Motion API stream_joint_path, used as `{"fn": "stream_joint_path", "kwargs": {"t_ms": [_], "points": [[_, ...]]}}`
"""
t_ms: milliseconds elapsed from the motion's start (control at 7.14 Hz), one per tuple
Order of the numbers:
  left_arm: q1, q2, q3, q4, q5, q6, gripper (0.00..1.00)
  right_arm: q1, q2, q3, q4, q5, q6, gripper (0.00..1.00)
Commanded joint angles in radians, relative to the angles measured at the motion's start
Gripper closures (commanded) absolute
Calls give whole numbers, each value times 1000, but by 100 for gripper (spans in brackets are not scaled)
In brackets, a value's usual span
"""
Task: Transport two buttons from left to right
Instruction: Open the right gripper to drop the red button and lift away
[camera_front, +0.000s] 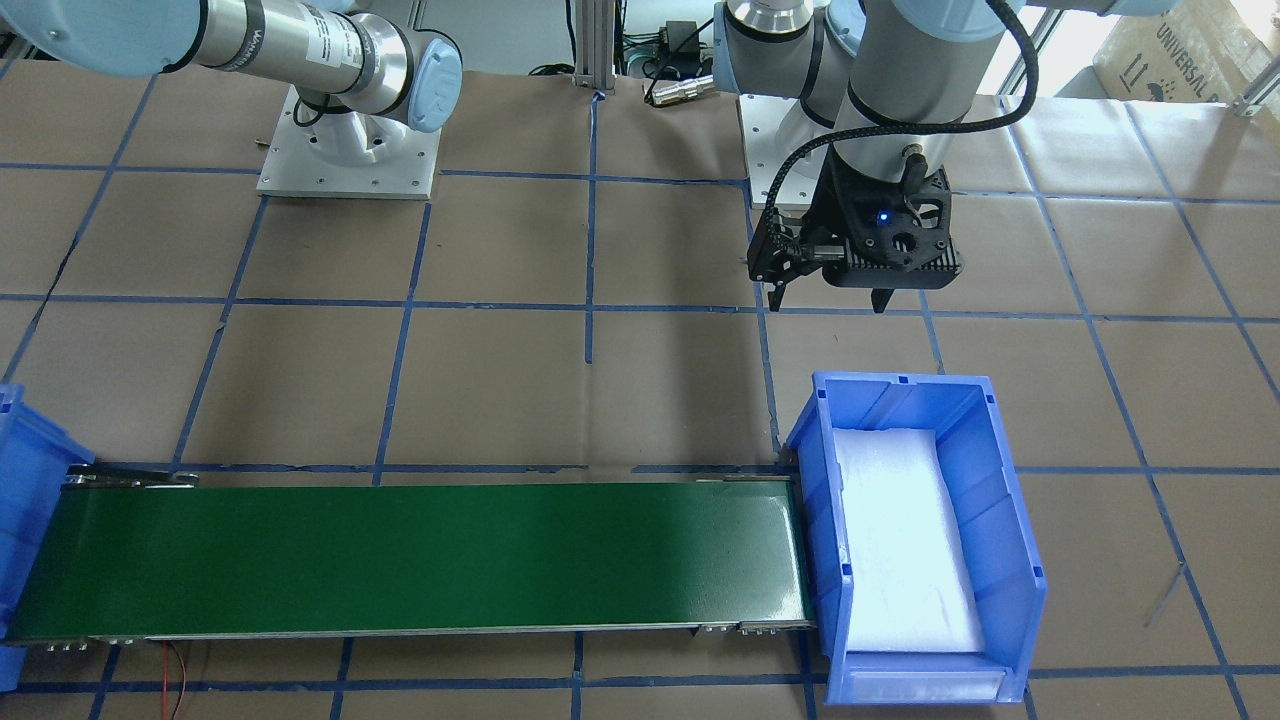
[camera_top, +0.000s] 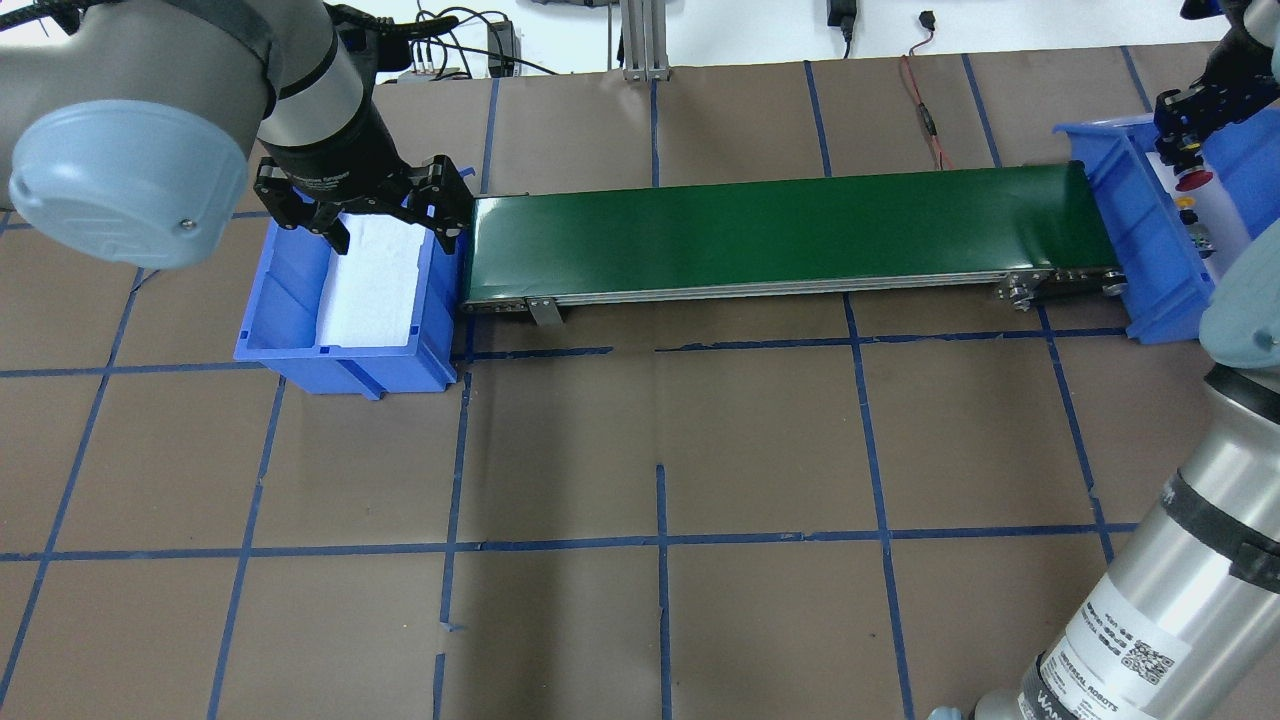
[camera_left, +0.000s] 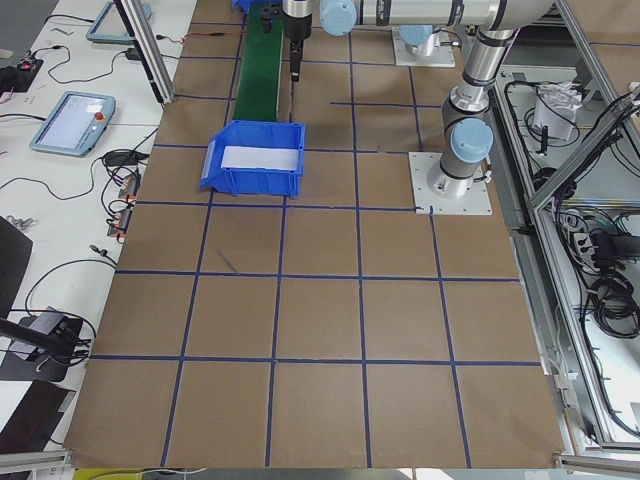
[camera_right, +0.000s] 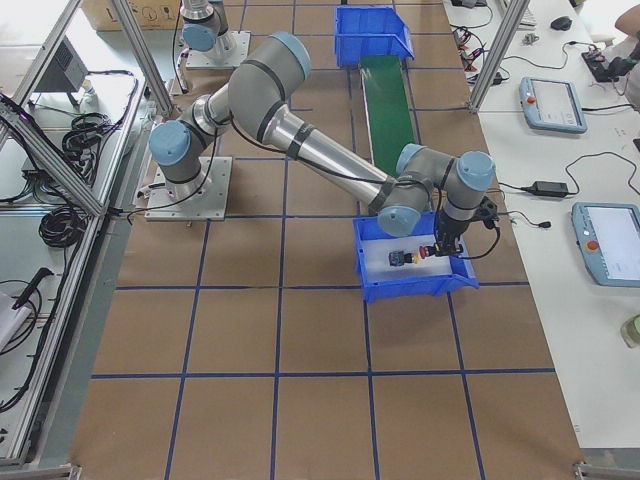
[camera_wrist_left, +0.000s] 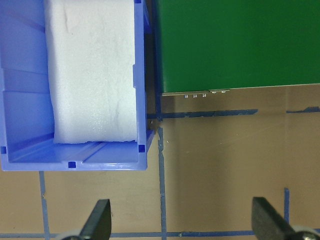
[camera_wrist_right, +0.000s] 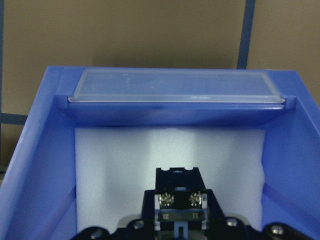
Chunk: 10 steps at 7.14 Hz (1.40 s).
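My right gripper (camera_top: 1180, 140) hangs over the right blue bin (camera_top: 1150, 290) and is shut on the red button (camera_top: 1193, 180). In the right wrist view the button's black block body (camera_wrist_right: 177, 187) sits between the jaws, above white foam. The exterior right view shows its red cap (camera_right: 426, 252) at the gripper tip. The button's yellow collar is just beside it, and it also shows in the exterior right view (camera_right: 399, 258). My left gripper (camera_front: 828, 298) is open and empty, above the table next to the left blue bin (camera_front: 815, 500).
A green conveyor belt (camera_top: 770, 230) runs between the two bins. The left bin (camera_wrist_left: 20, 125) holds only white foam (camera_wrist_left: 92, 70). The brown table (camera_top: 660, 450) has a blue tape grid. Cables lie at the far edge.
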<state>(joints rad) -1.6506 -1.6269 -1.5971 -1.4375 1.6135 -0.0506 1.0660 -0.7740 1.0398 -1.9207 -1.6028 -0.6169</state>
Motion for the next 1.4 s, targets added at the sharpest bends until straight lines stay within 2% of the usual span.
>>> {"fn": "stream_joint_path", "kwargs": {"t_ms": [0,140,280,560,700,981,1261], "points": [[2,-4,6,0,0,0,0,2,10,2,9,0,8,74],[-3,1,-6,-3,2,0,0,2,12,3,11,0,8,58],[-3,2,-4,-3,3,0,0,2,13,3,12,0,6,27],[-2,15,-6,-4,3,0,0,2,4,0,11,17,-1,10],[-2,7,-6,-1,3,0,0,3,-25,-1,15,15,-4,10],[11,-7,12,2,-6,-2,0,104,-158,11,212,29,38,7],[11,-8,3,5,-4,-3,0,257,-272,32,297,21,257,4]]}}
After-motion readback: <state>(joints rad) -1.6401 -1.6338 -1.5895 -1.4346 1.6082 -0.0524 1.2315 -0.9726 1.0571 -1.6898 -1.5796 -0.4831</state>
